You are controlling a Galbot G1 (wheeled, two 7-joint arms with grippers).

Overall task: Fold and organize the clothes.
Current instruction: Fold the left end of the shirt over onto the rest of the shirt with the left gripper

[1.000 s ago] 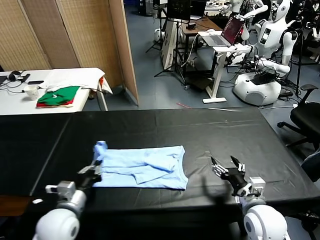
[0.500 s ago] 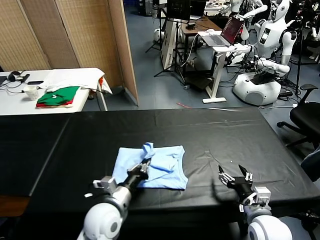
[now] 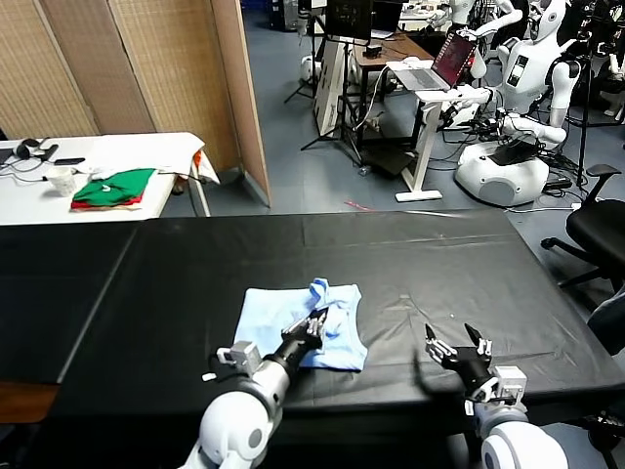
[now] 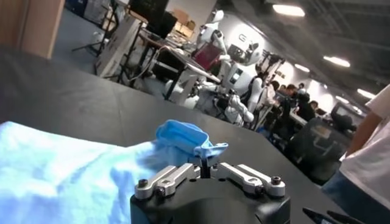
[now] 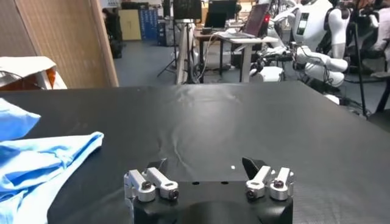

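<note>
The left gripper has its jaws pinching a raised fold of the pale blue T-shirt, which lies near the black bench's front edge; toward the front right corner, the right gripper hovers, jaws spread

L hand clamped (R hand spread)

Bright, even overhead lighting; ceiling lamps glare, distant background slightly blurred.

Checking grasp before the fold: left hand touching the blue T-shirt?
Touching. Left wrist view shows the left hand shut on a bunched fold of the T-shirt.
</note>
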